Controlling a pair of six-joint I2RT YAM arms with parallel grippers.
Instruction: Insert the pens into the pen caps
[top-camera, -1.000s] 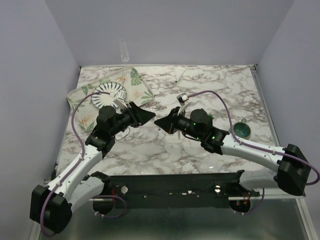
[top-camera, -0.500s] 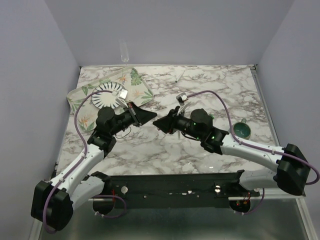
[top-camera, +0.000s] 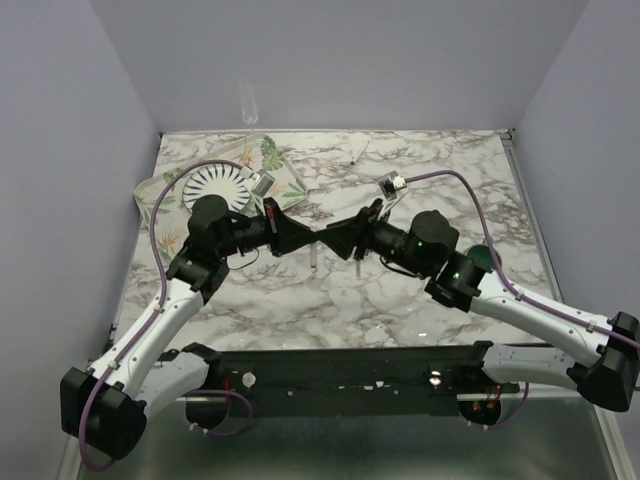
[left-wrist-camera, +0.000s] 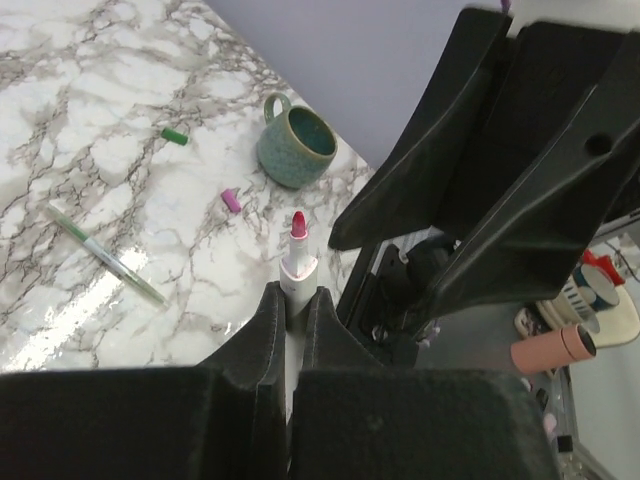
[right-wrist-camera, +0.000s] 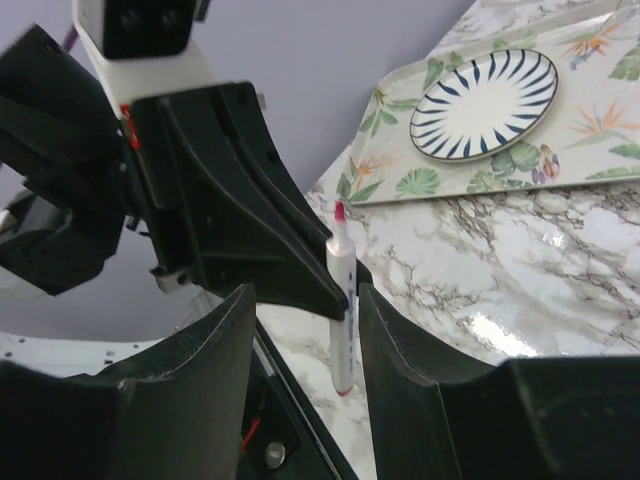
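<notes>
My left gripper (left-wrist-camera: 293, 300) is clamped on the pink-tipped pen (left-wrist-camera: 298, 270), holding it upright above the table centre. My right gripper (right-wrist-camera: 305, 295) stands spread, one finger on each side of the pen. The pink cap (left-wrist-camera: 231, 200) and green cap (left-wrist-camera: 174, 135) lie toward 10 o'clock from the pen tip.

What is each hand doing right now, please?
Left hand: closed, holding the pink-tipped pen.
Right hand: open, fingers apart on either side of that pen.

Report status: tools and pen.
Left tool shut on pink-tipped pen. Right tool open around it. Pink cap, green cap loose on table.
</notes>
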